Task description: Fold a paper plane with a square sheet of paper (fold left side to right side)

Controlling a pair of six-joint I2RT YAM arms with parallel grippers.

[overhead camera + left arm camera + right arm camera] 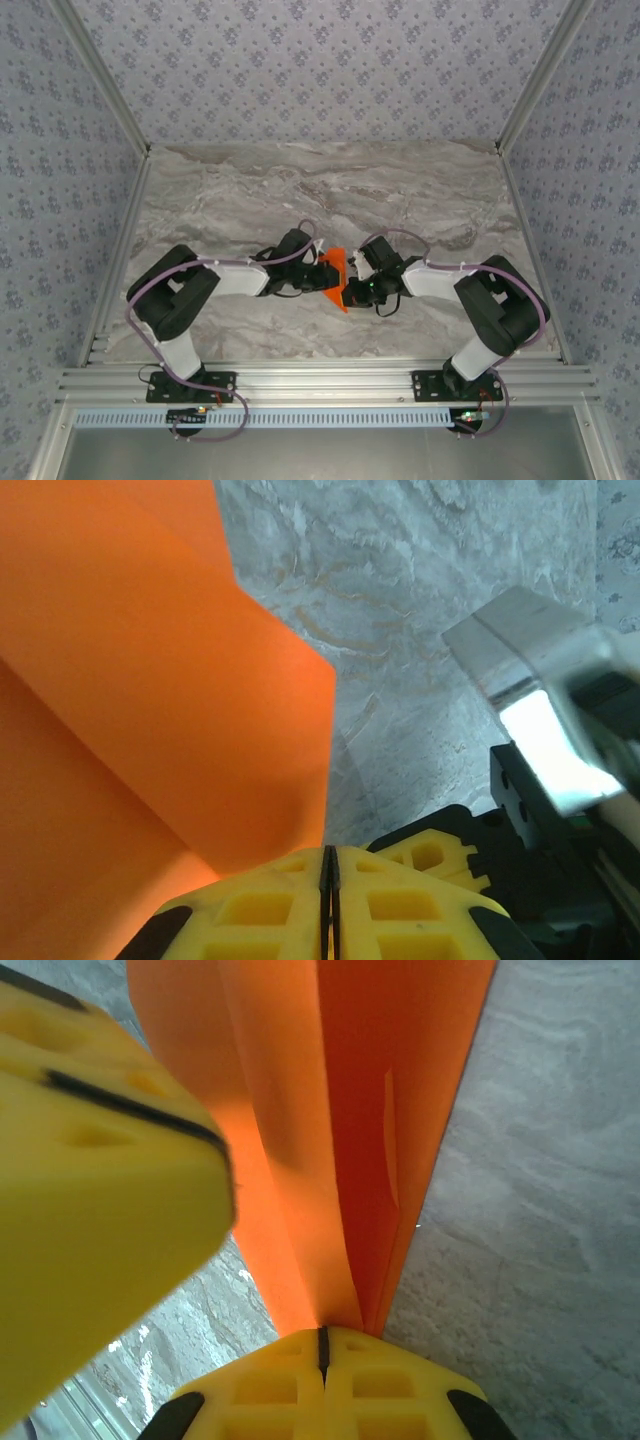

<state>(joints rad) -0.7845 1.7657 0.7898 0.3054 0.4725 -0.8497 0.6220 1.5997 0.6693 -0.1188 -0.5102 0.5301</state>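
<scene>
Marble table (pixel 300 190), with the left arm (pixel 235 278) and right arm (pixel 440 280) reaching in to meet at centre, toward the near edge. Orange paper (pixel 337 272) lies between them, creased into a narrow pointed shape. Its long axis runs far to near, with the point on the near side. Cannot tell whether it touches the table.

Left gripper (pixel 329 865) is on the paper's left side, fingers pressed together, with a paper corner running into the seam; it looks pinched. Right gripper (pixel 322 1345) is on the right side, clamped on the folded layers, which stand on edge.

The right one is closer to the near edge. Judgement: the left-to-right fold turns on the far-near crease, so the left side must swing across it.
</scene>
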